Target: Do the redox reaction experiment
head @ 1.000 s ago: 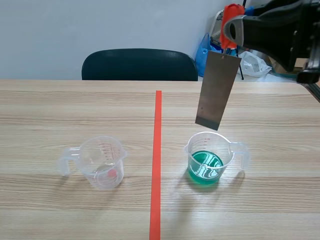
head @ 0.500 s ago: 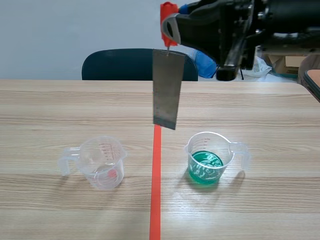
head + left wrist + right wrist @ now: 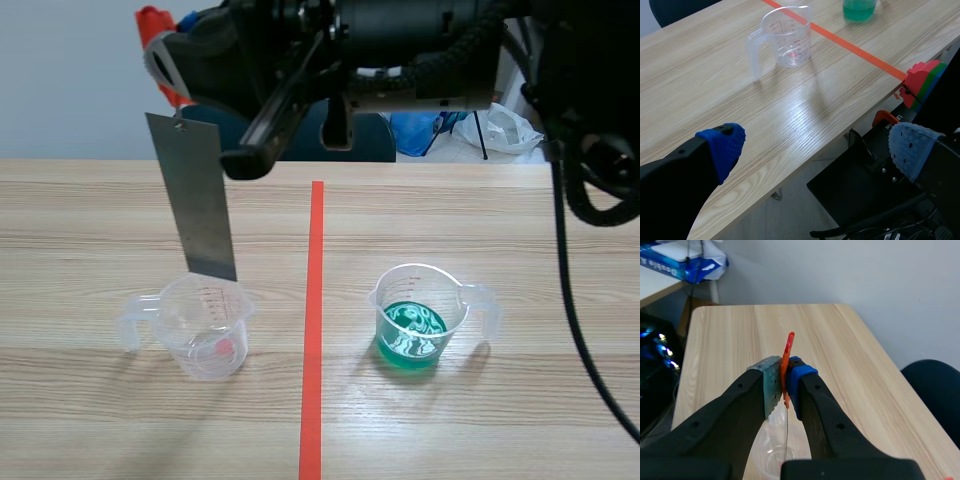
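Over the last second I've watched the right gripper [image 3: 162, 58] swing across the top of the scene, from above the cup of green liquid [image 3: 418, 318], past the red tape line [image 3: 315, 300], to the left half of the table [image 3: 90, 230]. It is clamped tight on an orange-red clip [image 3: 788, 347], and the metal plate [image 3: 200, 195] hangs from that clip, slightly tilted. The plate's lower edge now sits just above the far rim of the clear measuring cup [image 3: 204, 328], not yet inside it as far as I can tell. Neither cup has shifted. The green liquid lies undisturbed, and I can't tell whether the clear cup holds anything beyond a small red spot near its bottom. My left gripper [image 3: 815, 145] hangs off the near table edge, fingers spread wide around nothing, well away from both cups. My reading is that the plate has finished with the green solution and is being lined up over the clear cup. The next move would be a straight descent, with care that the swinging plate doesn't catch the rim and tip the cup.
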`<move>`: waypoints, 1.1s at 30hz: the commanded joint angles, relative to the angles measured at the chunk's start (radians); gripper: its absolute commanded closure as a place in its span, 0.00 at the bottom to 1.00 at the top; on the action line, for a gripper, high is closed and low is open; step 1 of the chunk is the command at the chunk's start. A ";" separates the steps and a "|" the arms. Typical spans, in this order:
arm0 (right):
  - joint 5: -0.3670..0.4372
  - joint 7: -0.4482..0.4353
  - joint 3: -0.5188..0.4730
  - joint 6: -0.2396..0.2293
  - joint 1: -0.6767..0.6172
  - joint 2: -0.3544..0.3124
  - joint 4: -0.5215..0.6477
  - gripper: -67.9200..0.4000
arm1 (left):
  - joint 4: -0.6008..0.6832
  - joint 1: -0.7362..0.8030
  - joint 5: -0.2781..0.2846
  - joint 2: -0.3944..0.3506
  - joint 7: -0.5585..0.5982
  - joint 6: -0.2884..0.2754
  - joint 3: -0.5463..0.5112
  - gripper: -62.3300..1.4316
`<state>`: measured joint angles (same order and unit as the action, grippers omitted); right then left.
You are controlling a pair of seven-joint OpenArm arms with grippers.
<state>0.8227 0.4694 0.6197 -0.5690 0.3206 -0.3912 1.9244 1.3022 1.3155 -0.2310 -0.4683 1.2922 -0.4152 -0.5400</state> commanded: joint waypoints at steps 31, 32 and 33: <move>-0.166 0.029 0.067 0.003 0.014 0.187 -0.156 0.99 | 0.006 0.001 0.010 0.005 0.017 0.002 -0.005 0.01; -0.166 0.029 0.067 0.003 0.014 0.187 -0.156 0.99 | 0.006 0.001 0.010 0.005 0.017 0.002 -0.005 0.01; -0.165 0.029 0.067 0.003 0.014 0.187 -0.156 0.99 | 0.006 0.001 0.010 0.005 0.017 0.002 -0.005 0.01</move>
<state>0.6502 0.5182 0.6895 -0.5690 0.3202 -0.2081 1.7565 1.3022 1.3155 -0.2310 -0.4683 1.2919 -0.4152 -0.5400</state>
